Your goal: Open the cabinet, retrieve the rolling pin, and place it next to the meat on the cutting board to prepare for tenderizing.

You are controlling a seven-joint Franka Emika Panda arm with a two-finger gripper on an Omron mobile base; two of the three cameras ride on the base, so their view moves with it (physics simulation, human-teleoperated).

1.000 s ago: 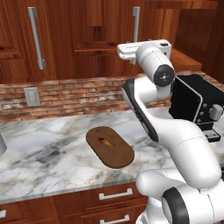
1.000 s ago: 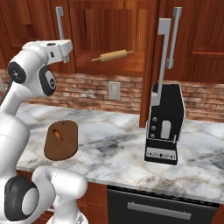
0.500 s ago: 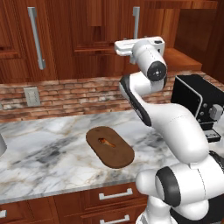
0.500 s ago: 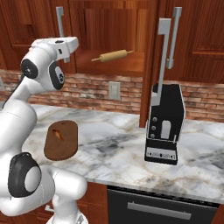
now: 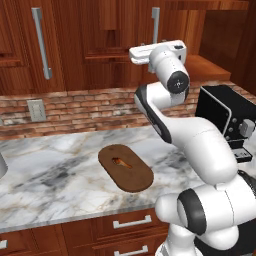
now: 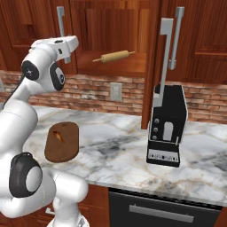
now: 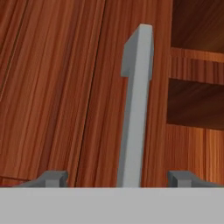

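Hand view showed the tool [image 7: 118, 178] spread wide, its tips straddling the cabinet [image 7: 52, 87] door's grey handle [image 7: 135, 109], ungripped. Opening remained in hand: close, then pull. Rolling pin [image 6: 114, 56] lay on the shelf [image 6: 128, 66].

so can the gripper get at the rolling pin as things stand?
Probably not yet. The gripper straddles the grey bar handle of the left cabinet door, jaws apart. The rolling pin lies on the shelf to its right, with that side open.
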